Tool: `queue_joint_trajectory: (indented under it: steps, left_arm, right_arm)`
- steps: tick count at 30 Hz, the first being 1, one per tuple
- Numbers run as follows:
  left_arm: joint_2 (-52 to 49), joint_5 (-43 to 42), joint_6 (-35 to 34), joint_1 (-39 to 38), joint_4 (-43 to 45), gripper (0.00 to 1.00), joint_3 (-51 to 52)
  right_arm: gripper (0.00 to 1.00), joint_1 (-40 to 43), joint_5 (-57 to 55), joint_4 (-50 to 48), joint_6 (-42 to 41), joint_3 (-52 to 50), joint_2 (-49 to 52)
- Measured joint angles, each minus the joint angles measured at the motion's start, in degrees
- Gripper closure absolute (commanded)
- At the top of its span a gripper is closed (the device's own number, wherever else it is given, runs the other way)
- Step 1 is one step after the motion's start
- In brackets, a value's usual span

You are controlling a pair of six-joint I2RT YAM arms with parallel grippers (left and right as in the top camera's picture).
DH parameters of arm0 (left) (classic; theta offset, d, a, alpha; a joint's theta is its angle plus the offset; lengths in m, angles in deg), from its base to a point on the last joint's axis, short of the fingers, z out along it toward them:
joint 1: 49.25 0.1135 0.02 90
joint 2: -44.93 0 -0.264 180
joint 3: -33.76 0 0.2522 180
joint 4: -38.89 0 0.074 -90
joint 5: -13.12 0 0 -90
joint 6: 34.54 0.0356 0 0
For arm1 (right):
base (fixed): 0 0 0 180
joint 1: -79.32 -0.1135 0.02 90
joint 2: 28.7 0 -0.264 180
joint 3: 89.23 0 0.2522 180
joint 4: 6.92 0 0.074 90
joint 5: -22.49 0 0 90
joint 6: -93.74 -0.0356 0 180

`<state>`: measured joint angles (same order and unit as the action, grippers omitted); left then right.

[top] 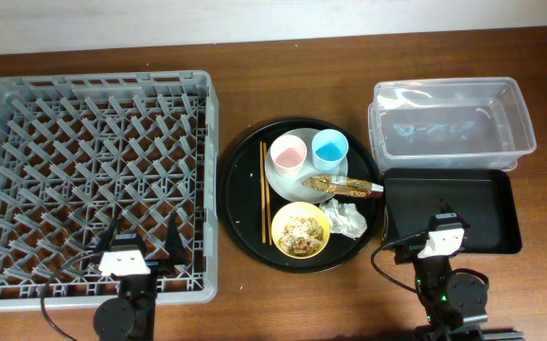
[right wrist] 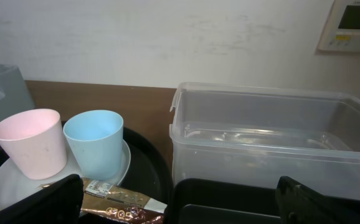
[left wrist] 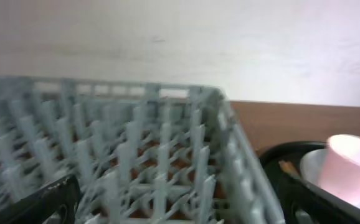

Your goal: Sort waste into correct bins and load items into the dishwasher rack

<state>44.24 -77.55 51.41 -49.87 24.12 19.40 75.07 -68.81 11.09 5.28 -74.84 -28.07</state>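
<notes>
The grey dishwasher rack (top: 94, 180) fills the left and holds nothing; it also shows in the left wrist view (left wrist: 136, 149). On the round black tray (top: 245, 213) a pale plate (top: 302, 175) carries the pink cup (top: 288, 152) and the light-blue cup (top: 330, 149). The gold-brown wrapper (top: 344, 186), white tissue (top: 346, 219), chopsticks (top: 264, 194) and the yellow bowl (top: 299, 230) with beige scraps lie there too. My left gripper (top: 141, 239) is open over the rack's front edge. My right gripper (top: 443, 214) is open and empty over the shallow black tray (top: 482, 204).
The clear tub (top: 451, 123) stands behind the shallow black tray and is empty. In the right wrist view the pink cup (right wrist: 29, 142), blue cup (right wrist: 94, 142) and wrapper (right wrist: 121, 205) are to the left, and the tub (right wrist: 273, 143) is straight ahead.
</notes>
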Motion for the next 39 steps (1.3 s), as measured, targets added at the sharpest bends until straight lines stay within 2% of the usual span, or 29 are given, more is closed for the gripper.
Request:
queue_joint_trajectory:
  steps: [3,5,7,9,11,12,14,17,18,19,20,21,22,25,26,30,32,34,35,39]
  left_arm:
    - [-0.04,-7.72,-2.25,0.0,3.61,0.01,-1.44]
    - [-0.57,-10.23,-4.83,0.0,-2.8,0.01,-6.54]
    - [-4.7,-11.82,-6.27,0.0,-13.88,0.01,-19.71]
    - [-12.55,-14.32,-5.99,0.0,-27.26,0.01,-37.66]
    - [-24.79,-17.7,-4.52,0.0,-43.43,0.01,-56.78]
    - [-30.25,-19.08,-4.0,0.0,-48.72,0.01,-63.76]
    - [-45.16,-21.27,-3.41,0.0,-68.57,0.01,-82.05]
    - [-63.41,-23.71,-3.02,-0.02,-75.95,0.01,-99.73]
    - [-67.8,-25.18,-3.02,-0.02,-77.24,0.01,-102.64]
    - [-70.53,-26.56,-3.02,0.0,-77.79,0.01,-103.8]
    - [-73.35,-28.24,-2.99,0.0,-77.18,0.1,-104.87]
    - [-75.69,-29.44,-3.02,-0.02,-76.63,0.33,-105.24]
    - [-78.47,-30.53,-2.89,-0.28,-77.55,0.39,-105.28]
    - [-83.62,-30.14,-2.78,-4.26,-80.52,0.44,-103.75]
    - [-85.26,-28.74,-3.28,-6.99,-80.11,0.51,-101.98]
    - [-90.16,-17.68,-9.42,-19.39,-70.82,0.52,-90.4]
    - [-91.89,-11.85,-12.98,-24.98,-65.22,0.57,-84.56]
    - [-92.54,-7.19,-15.96,-27.74,-60.5,0.75,-80.85]
    - [-92.94,-4.81,-17.49,-28.96,-57.86,0.78,-79.1]
    - [-95.76,-0.83,-20.31,-31.34,-52.39,0.79,-75.82]
  right_arm:
    - [0.01,0.0,-0.02,0.0,0.0,0.0,0.0]
    - [0.01,0.0,0.0,0.0,0.0,0.0,0.0]
    - [0.01,0.0,0.0,-0.02,0.0,0.0,0.02]
    - [0.01,0.0,-0.02,0.02,-0.02,0.0,-0.04]
    - [0.01,0.0,-0.17,-0.07,-0.02,0.02,-0.04]
    - [0.01,0.0,-0.17,0.02,0.0,0.0,0.02]
    - [0.01,0.0,-0.22,-0.09,0.0,0.0,-0.07]
    - [0.01,0.0,-0.2,-0.04,-0.04,0.0,-0.04]
    - [0.01,0.0,-0.2,-0.02,0.0,0.0,-0.04]
    - [0.01,0.0,-0.2,-0.02,-0.04,0.0,-0.04]
    - [0.01,0.0,-0.2,-0.02,0.0,0.0,-0.04]
    - [0.01,0.0,-0.22,-0.04,0.0,0.0,-0.04]
    - [0.01,0.0,-0.2,-0.02,-0.02,0.0,-0.04]
    - [0.01,0.0,-0.2,-0.02,-0.02,0.0,-0.04]
    - [0.01,0.0,-0.22,-0.04,0.0,0.0,-0.04]
    - [0.01,0.0,-0.22,-0.02,-0.02,0.0,-0.04]
    - [0.01,0.0,-0.22,-0.02,-0.02,0.0,-0.04]
    - [0.01,0.0,-0.2,-0.02,-0.02,0.0,-0.04]
    - [0.01,0.0,-0.22,-0.02,-0.02,0.0,-0.04]
    - [0.01,0.0,-0.2,-0.02,-0.02,0.0,-0.04]
